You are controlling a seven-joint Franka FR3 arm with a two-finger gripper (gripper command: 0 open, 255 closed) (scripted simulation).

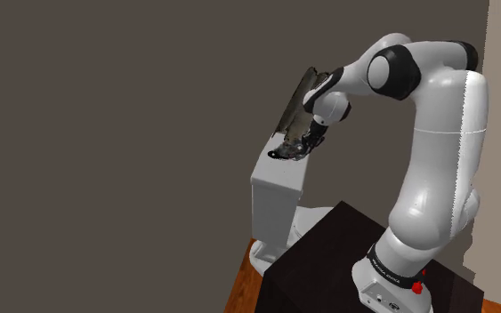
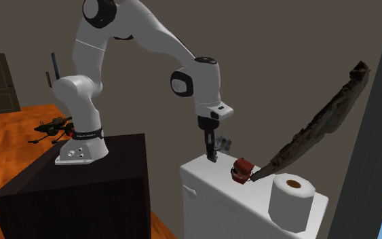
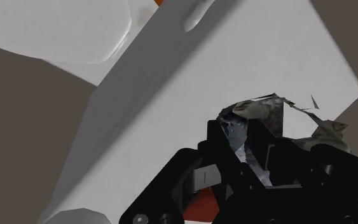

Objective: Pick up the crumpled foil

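The crumpled foil [image 3: 268, 108] is a small grey, shiny wad on the flat top of a white toilet tank [image 2: 206, 193]. My black gripper [image 3: 250, 137] comes down onto it from above, and its fingers [image 3: 220, 139] clasp the wad between them, with crinkled edges sticking out past the tips. In the second exterior view the gripper [image 2: 212, 153] stands upright with its tips at the tank top and the foil [image 2: 224, 144] bulging out beside it. The shoulder view shows the gripper [image 1: 300, 145] and the foil [image 1: 280, 154] at the tank's [image 1: 278, 187] near end.
A small red object [image 2: 242, 170] and a toilet paper roll [image 2: 291, 197] stand further along the tank top. A long ragged dark brown piece [image 2: 318, 125] leans from the tank up to the wall. The dark stand [image 2: 67, 197] is beside the tank, over a wooden floor.
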